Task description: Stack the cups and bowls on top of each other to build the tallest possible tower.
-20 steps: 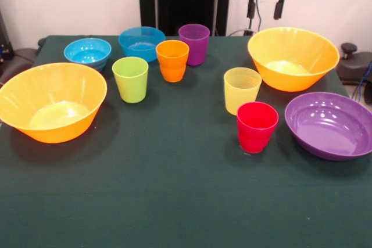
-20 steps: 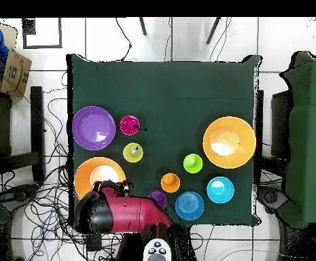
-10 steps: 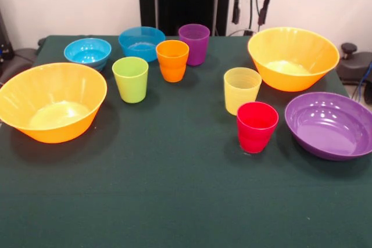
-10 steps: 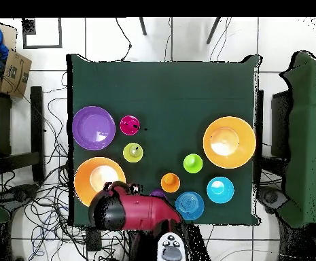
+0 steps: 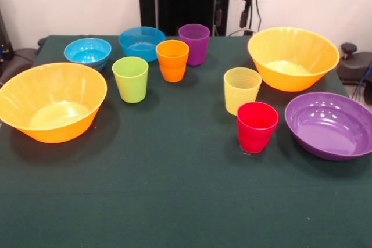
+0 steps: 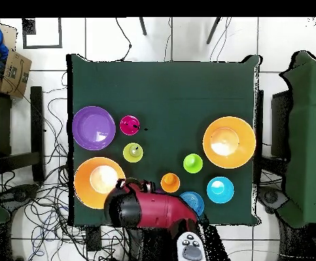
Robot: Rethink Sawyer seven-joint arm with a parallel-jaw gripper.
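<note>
My gripper hangs open and empty above the table's far edge, just right of the purple cup. An orange cup, a lime green cup, a yellow cup and a red cup stand upright and apart. A cyan bowl and a deeper blue bowl sit at the far left. Large orange bowls rest at the left and right, and a purple bowl at the right edge. Each stands alone. Overhead, my arm hides the purple cup.
The dark green cloth-covered table holds everything. Overhead, cables trail over the tiled floor around it, and a cardboard box sits at the upper left. Green-covered furniture stands to the right.
The gripper has slid left in the front view, from behind the right orange bowl to beside the purple cup. Overhead, the arm now covers the purple cup. No cup or bowl moved.
</note>
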